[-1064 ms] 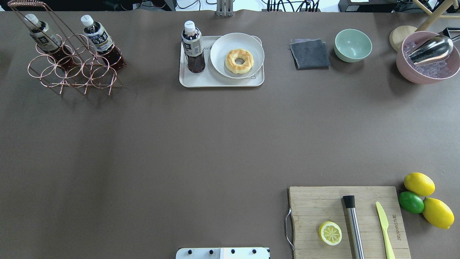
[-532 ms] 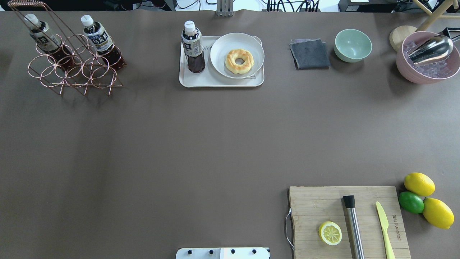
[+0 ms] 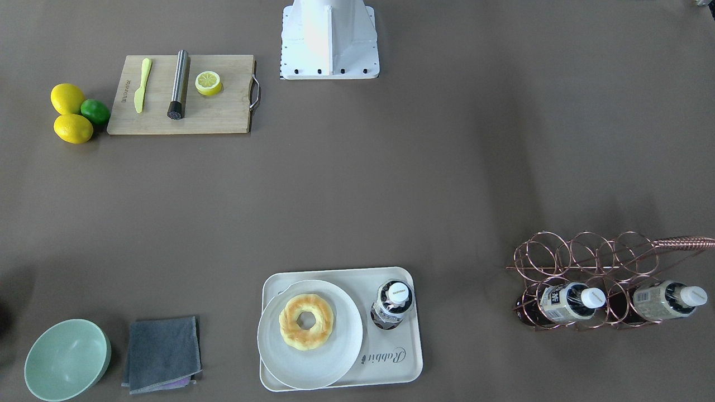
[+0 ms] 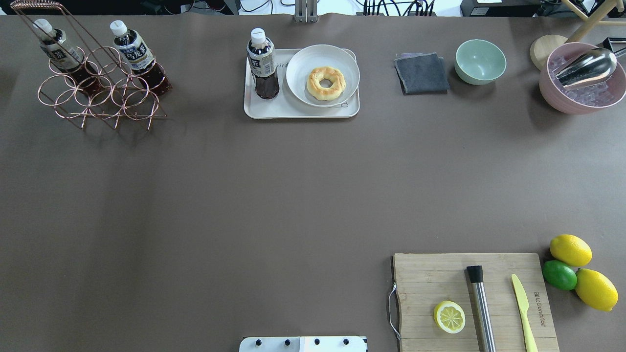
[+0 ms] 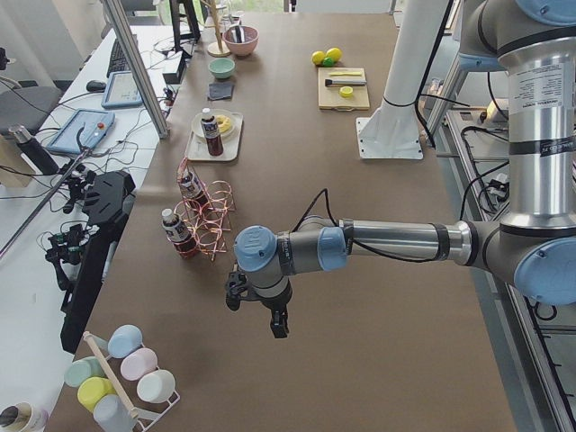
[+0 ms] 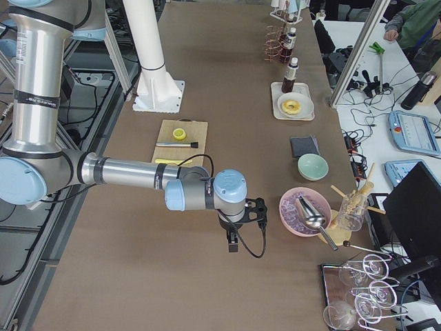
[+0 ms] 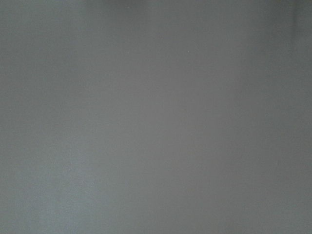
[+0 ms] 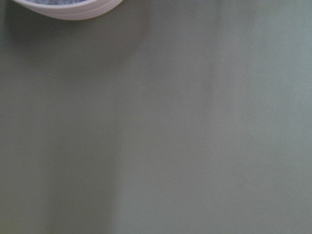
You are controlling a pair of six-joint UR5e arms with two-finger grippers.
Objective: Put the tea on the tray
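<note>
One tea bottle (image 4: 263,63) with a white cap stands upright on the left part of the cream tray (image 4: 298,111); it also shows in the front view (image 3: 392,304) on the tray (image 3: 391,363). Two alike bottles (image 4: 56,49) (image 4: 134,51) lie in the copper wire rack (image 4: 100,98). Both grippers are outside the overhead and front views. My left gripper (image 5: 256,315) hangs over bare table beyond the rack, far from the tray. My right gripper (image 6: 238,238) hangs near the pink bowl. Both are open.
A white plate (image 4: 298,73) with a doughnut (image 4: 325,83) fills the tray's right part. A grey cloth (image 4: 421,73), green bowl (image 4: 480,61) and pink ice bowl (image 4: 582,80) with scoop stand at the back right. A cutting board (image 4: 474,298) and citrus fruits (image 4: 570,250) lie front right.
</note>
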